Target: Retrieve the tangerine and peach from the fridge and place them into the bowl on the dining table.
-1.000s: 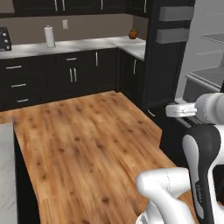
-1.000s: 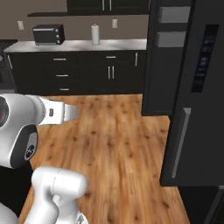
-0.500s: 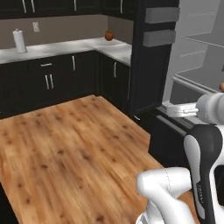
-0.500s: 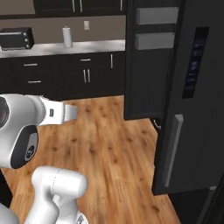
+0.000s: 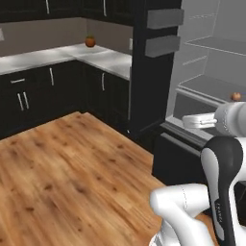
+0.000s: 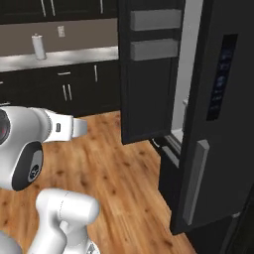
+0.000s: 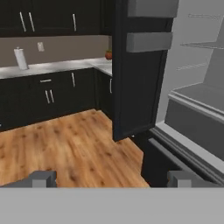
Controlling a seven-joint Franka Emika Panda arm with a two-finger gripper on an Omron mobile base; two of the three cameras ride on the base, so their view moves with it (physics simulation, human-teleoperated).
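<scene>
- Left base view: the black fridge (image 5: pixel 158 72) stands with a door swung out and its light grey shelves bared; a small orange-toned fruit (image 5: pixel 235 96) sits on a shelf deep inside, at the picture's right edge, too small to say whether it is the tangerine or the peach. The white arm's wrist reaches toward the fridge's lower ledge. Left of the fridge, a reddish round thing (image 5: pixel 90 42) rests on the corner bench (image 5: pixel 57 55) before dark cabinets
- Right base view: the fridge (image 6: pixel 149 74) shows two grey door bins on the open door, with the nearer door's grey bar handle (image 6: pixel 193 181) to the right. A paper towel roll (image 6: pixel 37 46) stands on the bench left of the fridge
- Hand view: the end effector (image 7: pixel 113 179) has its two dark tips set wide apart with nothing between them, pointing at the fridge's open door and its lower shelves, above the wooden floor (image 7: pixel 61 144)
</scene>
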